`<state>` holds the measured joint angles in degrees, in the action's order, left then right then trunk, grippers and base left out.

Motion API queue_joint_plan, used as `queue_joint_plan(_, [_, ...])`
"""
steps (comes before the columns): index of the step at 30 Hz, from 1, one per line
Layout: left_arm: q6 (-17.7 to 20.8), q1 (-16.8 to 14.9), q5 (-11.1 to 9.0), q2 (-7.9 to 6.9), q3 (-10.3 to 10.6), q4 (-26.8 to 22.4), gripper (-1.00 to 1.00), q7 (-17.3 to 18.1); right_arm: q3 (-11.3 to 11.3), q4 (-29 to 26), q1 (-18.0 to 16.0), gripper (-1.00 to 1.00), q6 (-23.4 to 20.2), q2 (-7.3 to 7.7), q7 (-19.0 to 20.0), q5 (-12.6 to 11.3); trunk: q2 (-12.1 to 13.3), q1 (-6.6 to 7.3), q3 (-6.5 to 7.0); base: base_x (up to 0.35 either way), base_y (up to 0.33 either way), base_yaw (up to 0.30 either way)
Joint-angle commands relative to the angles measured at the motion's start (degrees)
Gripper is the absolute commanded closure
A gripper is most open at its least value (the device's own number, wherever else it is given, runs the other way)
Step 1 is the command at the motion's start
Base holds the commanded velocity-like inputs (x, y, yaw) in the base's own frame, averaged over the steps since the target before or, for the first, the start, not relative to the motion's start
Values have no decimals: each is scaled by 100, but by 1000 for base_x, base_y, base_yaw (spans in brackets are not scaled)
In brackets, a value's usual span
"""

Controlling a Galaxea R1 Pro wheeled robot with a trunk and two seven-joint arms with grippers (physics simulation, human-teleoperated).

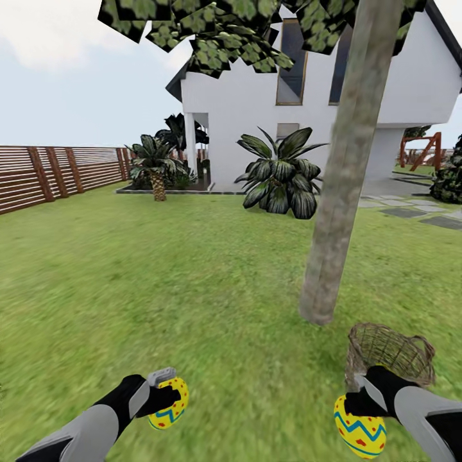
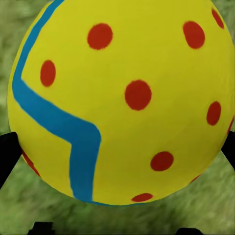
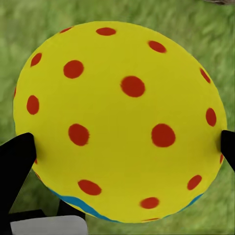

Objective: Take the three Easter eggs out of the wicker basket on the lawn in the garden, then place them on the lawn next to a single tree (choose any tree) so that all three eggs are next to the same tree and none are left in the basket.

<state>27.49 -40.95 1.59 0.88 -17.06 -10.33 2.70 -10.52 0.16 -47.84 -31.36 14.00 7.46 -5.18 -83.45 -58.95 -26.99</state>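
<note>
I hold two Easter eggs above the lawn point(image 1: 192, 282). My left gripper point(image 1: 168, 401) is shut on a yellow egg point(image 1: 169, 404) with red dots and a blue zigzag band; the left wrist view shows this egg point(image 2: 122, 98) close up between dark fingers point(image 2: 7, 154). My right gripper point(image 1: 354, 410) is shut on a second such egg point(image 1: 360, 433), seen near in the right wrist view point(image 3: 120, 122). The brown wicker basket point(image 1: 389, 354) stands on the grass just behind my right hand, its inside hidden. A thick grey-brown tree point(image 1: 343, 167) rises right beside the basket.
A white house point(image 1: 301, 90) with broad-leaved plants point(image 1: 280, 173) stands behind the tree. A brown slatted fence point(image 1: 58, 173) runs along the left. Paving stones point(image 1: 410, 208) lie at the far right. Open grass spreads ahead and to the left.
</note>
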Motion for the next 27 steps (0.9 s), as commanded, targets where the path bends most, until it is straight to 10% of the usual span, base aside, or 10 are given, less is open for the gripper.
queue_joint_plan(1, [28, 0, 26, 1, -25, -13, 100, 20, -57, 1, -6, 100, -19, 0, 18, -54, -3, 0, -6, 65, 231, -8])
queue_joint_plan(27, [-34, 0, -9, -16, -62, -5, 100, 20, -73, 14, -6, 100, 16, -29, 9, -75, -3, 0, 6, 230, 214, -92])
